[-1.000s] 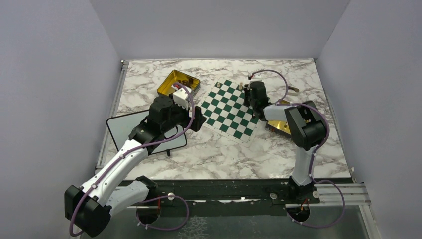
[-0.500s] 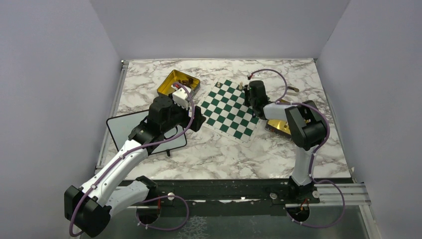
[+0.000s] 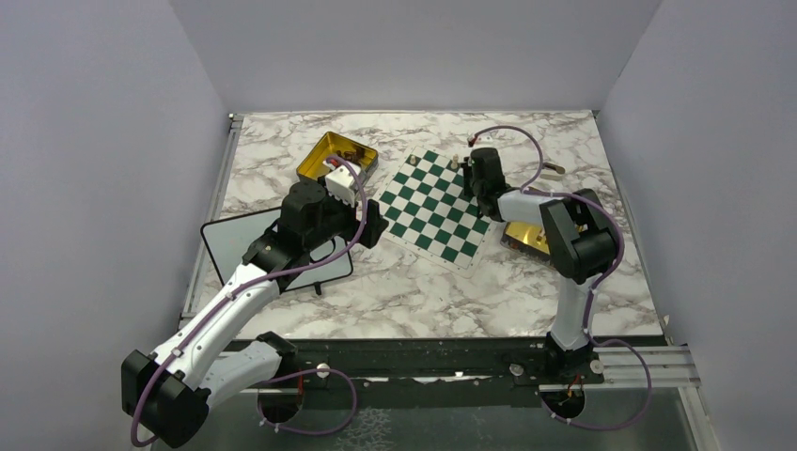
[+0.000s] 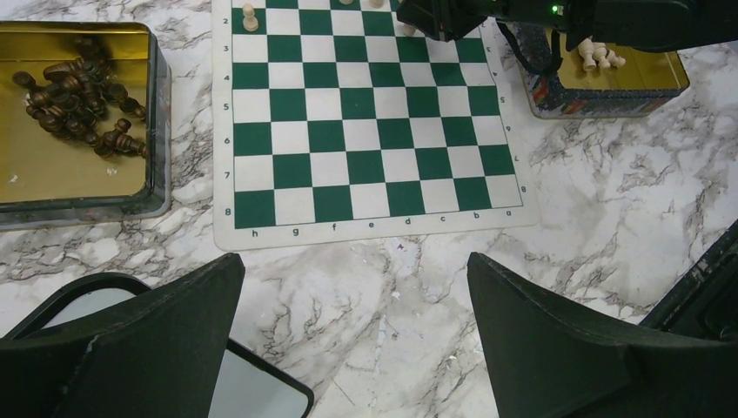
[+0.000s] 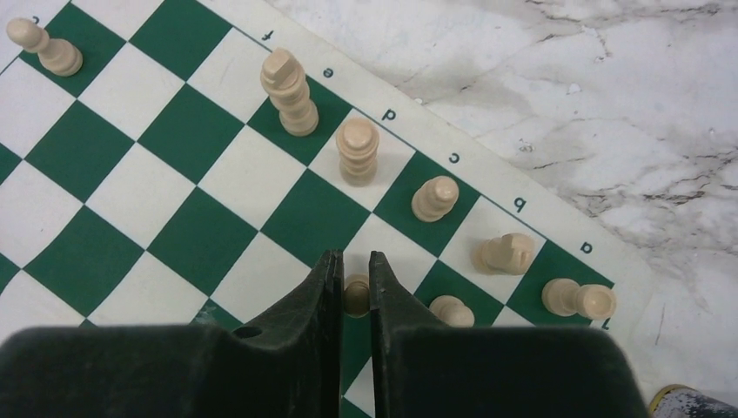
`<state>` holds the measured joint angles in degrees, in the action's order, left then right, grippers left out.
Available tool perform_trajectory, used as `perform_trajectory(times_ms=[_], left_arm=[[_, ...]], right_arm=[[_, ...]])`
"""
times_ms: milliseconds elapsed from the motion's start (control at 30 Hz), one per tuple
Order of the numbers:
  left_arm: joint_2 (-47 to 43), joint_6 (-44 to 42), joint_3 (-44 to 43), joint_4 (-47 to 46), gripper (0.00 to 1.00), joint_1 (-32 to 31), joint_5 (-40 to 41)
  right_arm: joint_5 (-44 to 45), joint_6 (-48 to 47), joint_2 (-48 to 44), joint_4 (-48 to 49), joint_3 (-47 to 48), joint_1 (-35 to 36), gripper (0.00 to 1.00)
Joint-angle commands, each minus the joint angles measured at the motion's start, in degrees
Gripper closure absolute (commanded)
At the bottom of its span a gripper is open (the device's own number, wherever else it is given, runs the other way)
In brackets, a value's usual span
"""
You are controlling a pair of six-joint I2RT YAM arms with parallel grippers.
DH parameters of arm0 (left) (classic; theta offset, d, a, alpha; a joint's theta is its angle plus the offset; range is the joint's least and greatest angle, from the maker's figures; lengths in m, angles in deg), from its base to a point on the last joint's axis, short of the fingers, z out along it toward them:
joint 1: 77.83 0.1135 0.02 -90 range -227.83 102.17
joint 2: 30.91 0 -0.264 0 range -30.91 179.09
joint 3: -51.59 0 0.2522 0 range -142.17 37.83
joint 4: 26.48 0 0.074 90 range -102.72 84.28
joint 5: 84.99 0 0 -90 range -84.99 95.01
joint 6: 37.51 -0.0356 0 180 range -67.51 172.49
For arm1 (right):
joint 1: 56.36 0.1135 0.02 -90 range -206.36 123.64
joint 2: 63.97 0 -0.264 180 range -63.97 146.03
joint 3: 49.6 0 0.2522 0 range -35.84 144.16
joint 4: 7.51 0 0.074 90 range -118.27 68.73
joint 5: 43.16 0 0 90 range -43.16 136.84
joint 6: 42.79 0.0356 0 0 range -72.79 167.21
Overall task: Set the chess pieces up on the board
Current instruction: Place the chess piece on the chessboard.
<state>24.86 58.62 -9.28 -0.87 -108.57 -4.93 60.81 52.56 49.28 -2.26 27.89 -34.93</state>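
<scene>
A pale pawn sits pinched between the right pincer's narrow tips. The left pincer gapes wide, the board ahead of it.

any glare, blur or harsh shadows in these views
Right wrist: pieces crisp, shadows soft, the dark gripper hides most of one pawn. Left wrist: board sharp, mild sheen on the gold tin. Top: even light, pieces too tiny to make out.

pale pawn half hidden, whiteboard cropped
</scene>
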Motion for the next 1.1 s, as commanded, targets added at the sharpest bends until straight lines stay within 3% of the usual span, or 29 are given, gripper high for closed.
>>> perform_trajectory(times_ms=[0,1067], left_arm=[[-0.9,-0.7,0.5,-1.5,0.01,0.1,1.0],[-1.3,-0.8,0.7,-1.4,0.01,0.1,1.4]], right_arm=[[2.2,-1.1,0.1,-1.5,2.6,-1.1,0.91],[-2.9,2.0,2.2,-2.0,3.9,-2.8,0.89]])
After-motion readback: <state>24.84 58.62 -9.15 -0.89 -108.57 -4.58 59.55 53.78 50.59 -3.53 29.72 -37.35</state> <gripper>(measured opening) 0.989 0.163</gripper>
